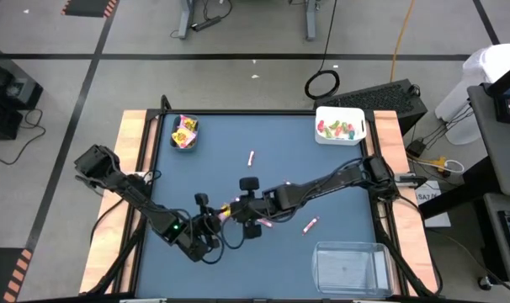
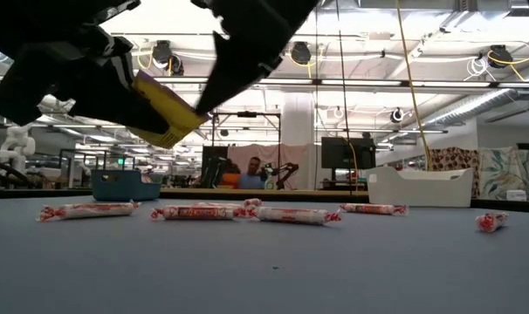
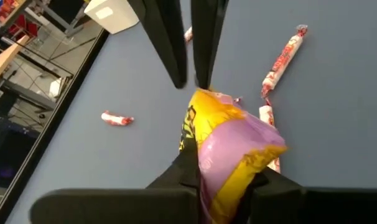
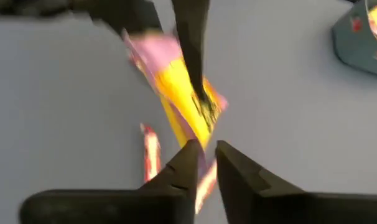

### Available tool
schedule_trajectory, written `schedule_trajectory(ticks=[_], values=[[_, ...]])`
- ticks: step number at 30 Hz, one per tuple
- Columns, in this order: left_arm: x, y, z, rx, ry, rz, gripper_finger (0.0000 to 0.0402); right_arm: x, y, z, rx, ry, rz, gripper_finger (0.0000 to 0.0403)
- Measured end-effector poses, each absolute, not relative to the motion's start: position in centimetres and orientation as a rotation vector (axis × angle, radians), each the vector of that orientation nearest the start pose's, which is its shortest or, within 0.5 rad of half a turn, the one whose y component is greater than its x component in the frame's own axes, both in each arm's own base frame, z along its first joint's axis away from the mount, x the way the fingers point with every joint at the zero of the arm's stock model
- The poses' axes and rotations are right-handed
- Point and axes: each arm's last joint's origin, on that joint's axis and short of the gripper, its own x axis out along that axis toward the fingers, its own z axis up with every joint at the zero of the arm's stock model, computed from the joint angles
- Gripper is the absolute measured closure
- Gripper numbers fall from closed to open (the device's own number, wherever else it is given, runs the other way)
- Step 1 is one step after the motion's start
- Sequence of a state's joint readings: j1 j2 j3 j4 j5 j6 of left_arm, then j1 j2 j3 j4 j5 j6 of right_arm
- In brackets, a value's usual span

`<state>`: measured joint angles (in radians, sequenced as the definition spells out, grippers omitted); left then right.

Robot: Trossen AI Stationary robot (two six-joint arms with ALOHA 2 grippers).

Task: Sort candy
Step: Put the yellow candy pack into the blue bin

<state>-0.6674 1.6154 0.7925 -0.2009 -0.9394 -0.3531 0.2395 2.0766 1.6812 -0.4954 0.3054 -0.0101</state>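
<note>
Yellow packet (image 3: pixel 229 152): nearest the left wrist lens, clamped in the left pincer (image 1: pixel 211 220), lifted off the desk (image 1: pixel 339 181) near centre.
Left pincer: closed tight on the packet's near end.
Right pincer (image 1: pixel 236 208): at the packet's far end, fingers (image 4: pixel 190 163) a narrow slit apart (whether they pinch the wrapper, I cannot tell).
Key relation: packet's long axis runs between the two pincers, left at roughly 8 o'clock, right at 2 o'clock.
Judgement: handover underway, left arm carries it.
Teal bin (image 1: pixel 184 133): 11 o'clock, already holding yellow packets.
Stick candies (image 2: pixel 199 212): lying loose on the desk below.
</note>
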Motion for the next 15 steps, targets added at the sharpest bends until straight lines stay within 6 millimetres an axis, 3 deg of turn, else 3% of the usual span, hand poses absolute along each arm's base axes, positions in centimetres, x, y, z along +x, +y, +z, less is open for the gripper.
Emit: schedule_trajectory(ticks=[5, 9, 15], values=[[23.7, -15.7, 16.8, 0.444, 0.623, 0.355, 0.0324, 42.6, 9.8, 22.8, -0.321, 0.979, -0.191, 0.0291], [23.3, -14.9, 19.4, 0.51, 0.551, 0.408, 0.0314, 41.0, 9.4, 23.0, -0.347, 1.086, -0.251, 0.0245], [22.3, -12.2, 23.9, 0.523, 0.475, 0.463, 0.0312, 40.1, 8.8, 20.5, -0.358, 1.148, -0.288, 0.0217]])
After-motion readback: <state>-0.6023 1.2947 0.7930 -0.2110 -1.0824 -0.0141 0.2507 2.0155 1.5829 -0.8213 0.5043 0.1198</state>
